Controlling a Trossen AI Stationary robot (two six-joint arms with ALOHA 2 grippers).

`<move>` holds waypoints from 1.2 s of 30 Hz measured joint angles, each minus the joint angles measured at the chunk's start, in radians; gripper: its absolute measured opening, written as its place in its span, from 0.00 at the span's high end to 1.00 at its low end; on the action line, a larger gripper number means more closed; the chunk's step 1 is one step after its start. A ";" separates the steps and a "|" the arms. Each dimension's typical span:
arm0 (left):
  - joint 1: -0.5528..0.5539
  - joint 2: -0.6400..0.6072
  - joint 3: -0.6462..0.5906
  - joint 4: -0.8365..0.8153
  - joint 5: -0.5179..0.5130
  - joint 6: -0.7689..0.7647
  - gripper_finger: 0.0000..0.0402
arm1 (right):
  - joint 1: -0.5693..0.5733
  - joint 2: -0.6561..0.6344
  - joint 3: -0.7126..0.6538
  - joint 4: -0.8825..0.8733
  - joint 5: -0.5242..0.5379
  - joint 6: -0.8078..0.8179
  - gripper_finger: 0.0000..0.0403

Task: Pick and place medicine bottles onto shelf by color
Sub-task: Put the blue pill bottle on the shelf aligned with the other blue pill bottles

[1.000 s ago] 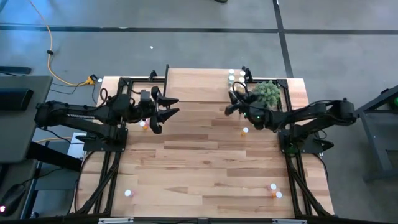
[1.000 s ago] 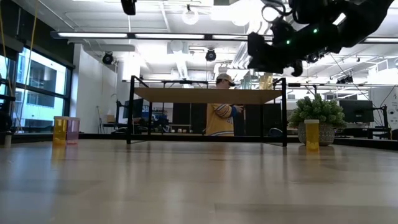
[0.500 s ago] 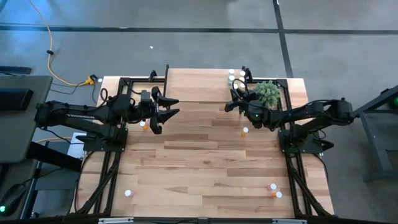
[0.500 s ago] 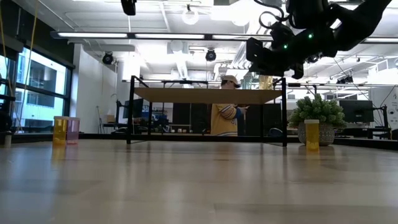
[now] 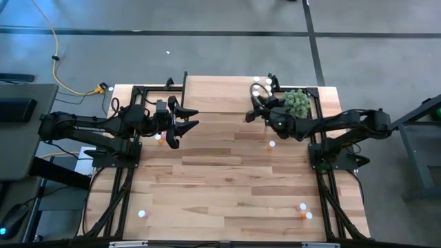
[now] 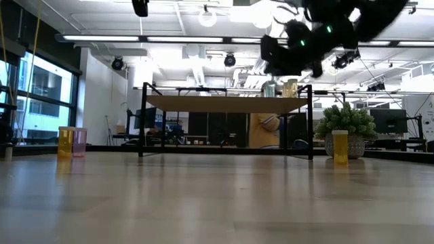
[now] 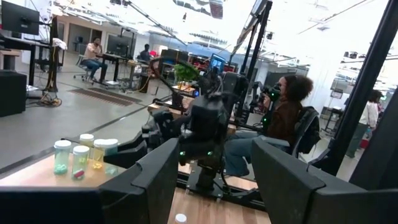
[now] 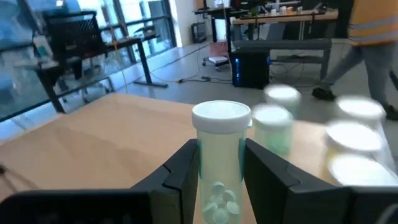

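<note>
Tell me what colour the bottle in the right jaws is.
Pale green bottle, white cap; right wrist view.

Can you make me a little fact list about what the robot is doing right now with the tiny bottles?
right hand: closed on a pale green bottle with a white cap, held above the shelf
bottles already on shelf: a small group with white caps near the held one
left hand: open, holding nothing, waiting over the table's left side
bottles on table: orange one in front of the plant; a yellow and a pink one on the other side
</note>
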 joint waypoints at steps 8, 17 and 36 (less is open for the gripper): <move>0.000 0.000 0.000 -0.007 0.002 0.000 0.53 | 0.019 0.000 0.086 -0.299 0.131 0.200 0.74; 0.000 0.000 0.000 -0.052 0.002 0.000 0.53 | 0.119 0.096 0.088 -0.262 0.181 0.269 0.74; 0.000 0.000 0.000 -0.052 0.018 0.000 0.53 | 0.082 0.151 0.112 -0.259 0.337 0.369 0.74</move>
